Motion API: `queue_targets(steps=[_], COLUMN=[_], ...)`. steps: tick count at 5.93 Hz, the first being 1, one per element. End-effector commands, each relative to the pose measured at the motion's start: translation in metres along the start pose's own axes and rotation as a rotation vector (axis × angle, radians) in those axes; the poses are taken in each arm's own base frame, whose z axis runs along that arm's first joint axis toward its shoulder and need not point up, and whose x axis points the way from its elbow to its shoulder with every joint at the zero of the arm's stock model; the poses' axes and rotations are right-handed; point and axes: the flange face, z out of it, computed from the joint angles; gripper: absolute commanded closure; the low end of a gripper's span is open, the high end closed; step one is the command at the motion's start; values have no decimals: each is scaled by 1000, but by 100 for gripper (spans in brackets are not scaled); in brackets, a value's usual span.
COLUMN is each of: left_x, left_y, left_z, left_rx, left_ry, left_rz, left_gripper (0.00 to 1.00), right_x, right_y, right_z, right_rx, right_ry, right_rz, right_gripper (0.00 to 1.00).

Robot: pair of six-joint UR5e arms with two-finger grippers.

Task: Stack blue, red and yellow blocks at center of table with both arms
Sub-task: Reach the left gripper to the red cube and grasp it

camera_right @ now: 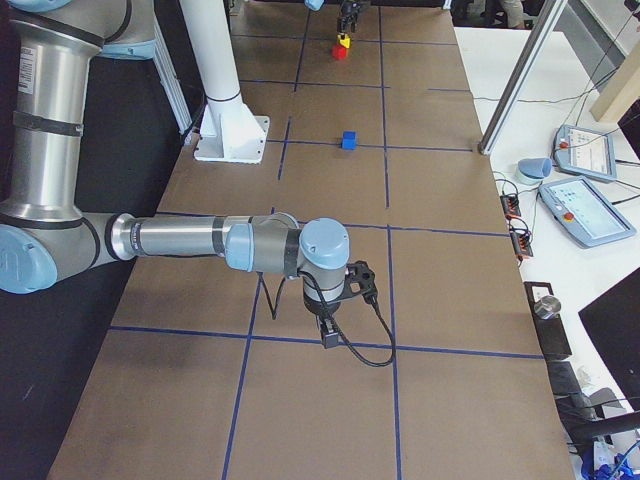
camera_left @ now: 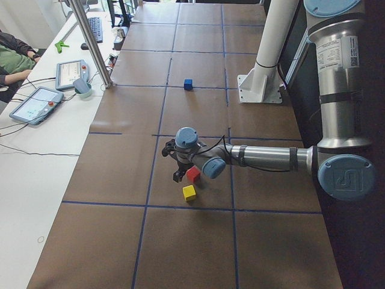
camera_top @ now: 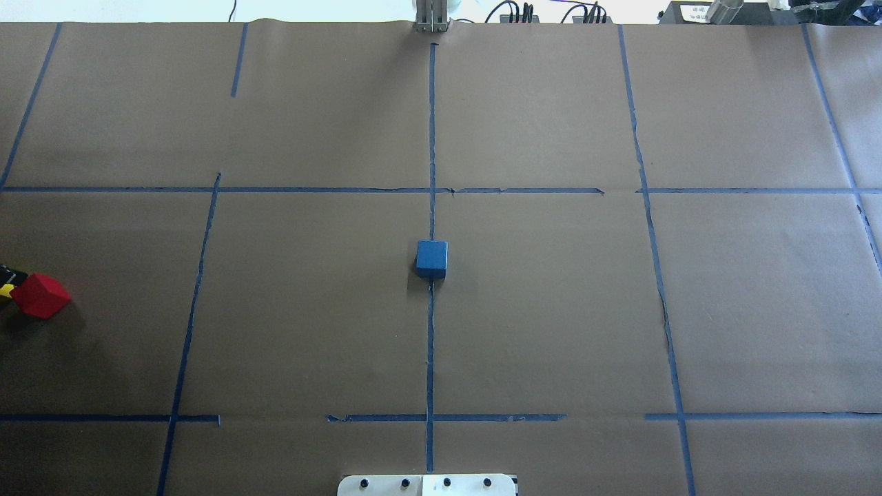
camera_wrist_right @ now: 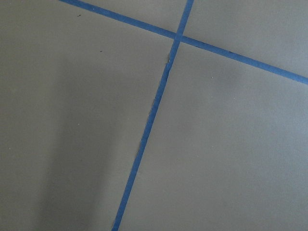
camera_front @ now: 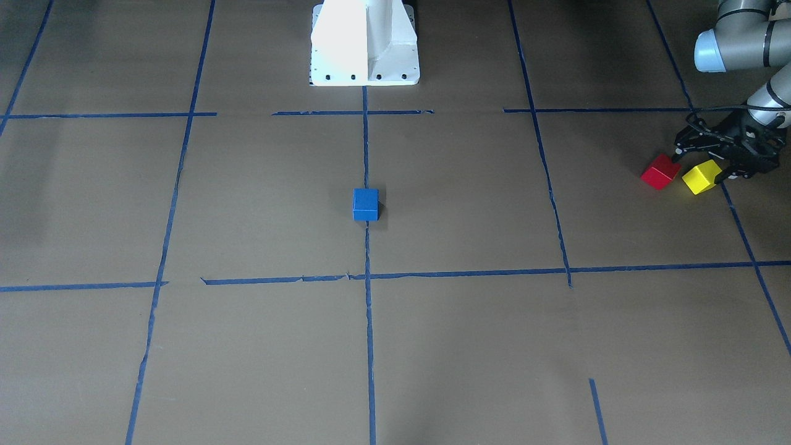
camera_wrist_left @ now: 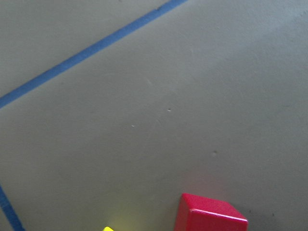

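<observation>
1. The blue block (camera_front: 365, 204) sits flat at the centre of the table (camera_front: 494, 346), right on a tape line (camera_front: 369, 321), with nothing on top. So the base of the stack looks sorted to me.
2. The red block (camera_front: 660, 171) and yellow block (camera_front: 701, 177) are just beside each other, with a small gap as far as I can tell. They're way over by the table's edge on the robot's left, well apart from the blue one. Both are turned at an angle to the tape grid.
3. The left pincer (camera_front: 707, 154) is low, right by that pair, with its jaws spread and nothing in them. The left wrist cam only catches the red block and a sliver of yellow at the bottom of its frame. I can't tell which one it's lined up on.
4. The right pincer (camera_right: 328, 338) hangs over bare table toward the opposite end edge. Only the side camera shows it, but it's released.
5. My read is that we're at the reach for block two. The next move calls for centring on red and turning the wrist to match its faces. Then drop and close without nudging yellow, and carry it to the centre.
</observation>
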Motion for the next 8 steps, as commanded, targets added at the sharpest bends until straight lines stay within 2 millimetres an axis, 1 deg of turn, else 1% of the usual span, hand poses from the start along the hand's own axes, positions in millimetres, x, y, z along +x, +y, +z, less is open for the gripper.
queue_targets(steps=[1, 3, 4, 5, 6, 7, 8], left_x=[13, 21, 22, 22, 25, 28, 30], left_y=[0, 4, 9, 10, 12, 6, 1], left_z=[12, 28, 43, 47, 57, 58, 57], left_rx=[-21, -55, -85, -93, -113, -108, -101], left_ry=[18, 33, 41, 42, 48, 51, 54], left_rz=[26, 42, 45, 44, 51, 59, 63], left_gripper=[0, 0, 0, 0, 0, 25, 53], right_x=[1, 1, 2, 2, 2, 2, 2], right_y=[1, 2, 2, 4, 5, 5, 5], right_z=[1, 2, 3, 4, 4, 4, 4], right_rx=[-2, -4, -5, -7, -8, -8, -8], right_ry=[-2, -3, -3, -4, -4, -4, -4], right_rz=[2, 3, 4, 6, 5, 4, 4], right_gripper=[0, 0, 0, 0, 0, 0, 0])
